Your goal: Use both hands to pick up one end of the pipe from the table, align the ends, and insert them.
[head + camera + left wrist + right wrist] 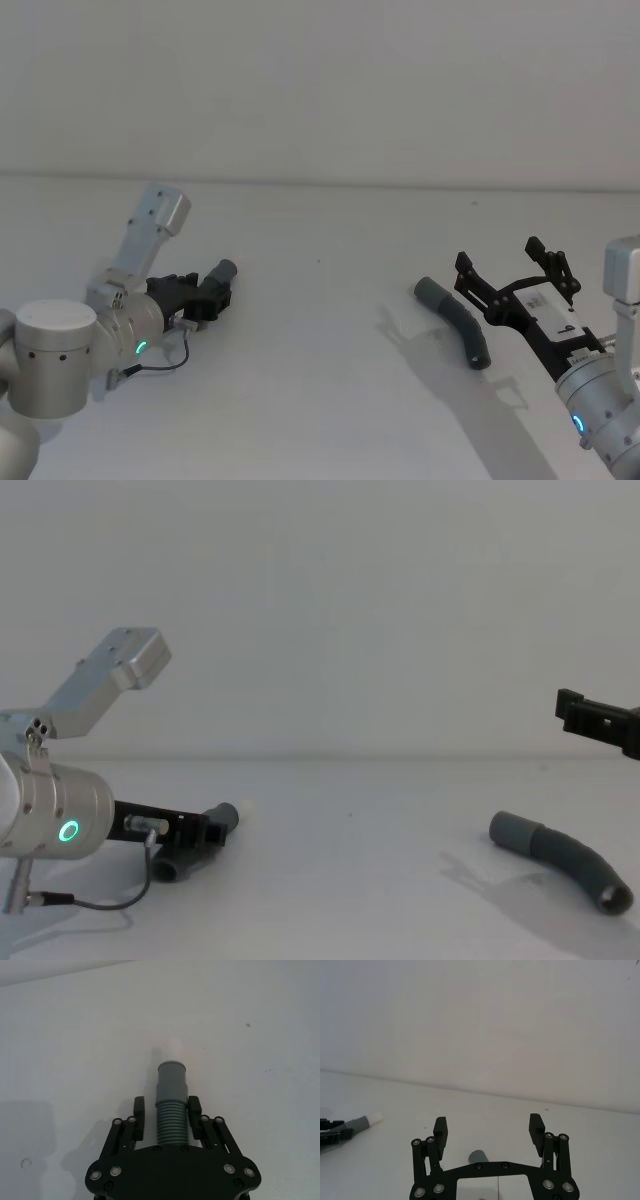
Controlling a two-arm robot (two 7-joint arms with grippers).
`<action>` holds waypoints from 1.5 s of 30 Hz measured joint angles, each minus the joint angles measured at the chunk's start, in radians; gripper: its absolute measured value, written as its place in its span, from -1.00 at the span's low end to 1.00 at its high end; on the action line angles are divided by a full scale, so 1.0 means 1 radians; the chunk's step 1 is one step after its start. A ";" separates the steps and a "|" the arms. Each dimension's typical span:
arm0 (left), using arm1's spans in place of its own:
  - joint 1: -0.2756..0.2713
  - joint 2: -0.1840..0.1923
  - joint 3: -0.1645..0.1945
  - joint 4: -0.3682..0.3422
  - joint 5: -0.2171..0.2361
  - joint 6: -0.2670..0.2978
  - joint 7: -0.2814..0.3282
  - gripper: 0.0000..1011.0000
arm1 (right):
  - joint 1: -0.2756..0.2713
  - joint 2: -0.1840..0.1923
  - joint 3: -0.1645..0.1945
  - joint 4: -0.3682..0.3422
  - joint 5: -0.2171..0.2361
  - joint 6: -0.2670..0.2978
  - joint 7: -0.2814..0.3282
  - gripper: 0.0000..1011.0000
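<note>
no legible text. white label (pixel 553 308) on the right gripper (pixel 498 256) bears a small dark mark, perhaps a digit, too small to read.

A plain white wall (pixel 320 80) stands behind; a faint seam (pixel 320 184) marks its foot.

The white table (pixel 330 340) bears one curved hose piece (pixel 457 320) on its right half, well short of the far edge, its grey cuff (pixel 430 292) toward the middle. Whether the second hose piece (pixel 224 271), near the left side, touches it is unclear.
</note>
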 joint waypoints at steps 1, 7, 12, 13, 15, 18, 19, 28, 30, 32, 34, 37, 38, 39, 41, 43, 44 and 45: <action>0.000 0.000 0.000 0.000 0.000 0.000 0.000 0.03 | 0.000 0.000 0.000 0.000 0.000 0.000 0.000 0.98; -0.001 -0.001 0.000 0.001 0.001 0.000 0.000 -0.30 | 0.000 0.000 0.000 0.000 0.000 0.000 0.000 0.98; -0.001 -0.001 0.000 0.001 0.001 -0.001 0.000 -0.33 | 0.000 0.000 0.000 0.000 0.000 0.000 0.000 0.98; -0.001 -0.001 0.000 0.002 0.001 -0.001 0.000 -0.33 | 0.000 0.000 0.000 0.000 0.000 0.000 0.000 0.98; -0.001 -0.001 0.000 0.002 0.001 -0.001 0.000 -0.33 | 0.000 0.000 0.000 0.000 0.000 0.000 0.000 0.98; -0.001 -0.001 0.000 0.002 0.001 -0.001 0.000 -0.33 | 0.000 0.000 0.000 0.000 0.000 0.001 0.001 0.98; -0.001 -0.001 0.000 0.002 0.001 -0.001 0.000 -0.33 | 0.001 0.001 0.000 0.000 0.000 0.002 0.003 0.98; -0.001 -0.001 0.000 0.002 0.001 -0.001 0.000 -0.33 | 0.030 0.038 -0.006 0.013 -0.008 0.066 0.047 0.98; -0.001 -0.001 0.000 0.002 0.000 -0.001 0.000 -0.33 | 0.039 0.048 -0.009 0.019 -0.011 0.082 0.056 0.98; -0.001 -0.001 0.000 0.002 0.001 -0.001 0.000 -0.33 | 0.053 0.061 -0.012 0.027 -0.015 0.107 0.075 0.98; -0.001 -0.001 0.000 0.002 0.000 -0.001 0.000 -0.33 | 0.072 0.076 -0.018 0.038 -0.019 0.136 0.095 0.98; -0.001 -0.001 0.000 0.002 0.000 -0.001 0.000 -0.33 | 0.097 0.095 -0.027 0.052 -0.023 0.170 0.123 0.98; -0.001 -0.001 0.000 0.002 0.000 -0.001 0.000 -0.33 | 0.097 0.095 -0.027 0.052 -0.023 0.170 0.123 0.98; -0.001 -0.001 0.000 0.002 0.000 -0.001 0.000 -0.33 | 0.109 0.103 -0.031 0.060 -0.025 0.188 0.136 0.98; -0.001 -0.001 0.000 0.002 0.000 -0.001 0.000 -0.33 | 0.126 0.114 -0.036 0.071 -0.026 0.212 0.156 0.98; -0.001 -0.001 0.000 0.002 0.000 -0.001 0.000 -0.33 | 0.135 0.120 -0.039 0.077 -0.027 0.227 0.167 0.98; -0.001 -0.001 0.000 0.002 0.000 -0.001 0.000 -0.33 | 0.144 0.124 -0.041 0.082 -0.027 0.239 0.178 0.98; -0.001 -0.001 0.000 0.002 0.000 -0.001 0.000 -0.33 | 0.148 0.127 -0.043 0.085 -0.027 0.247 0.184 0.98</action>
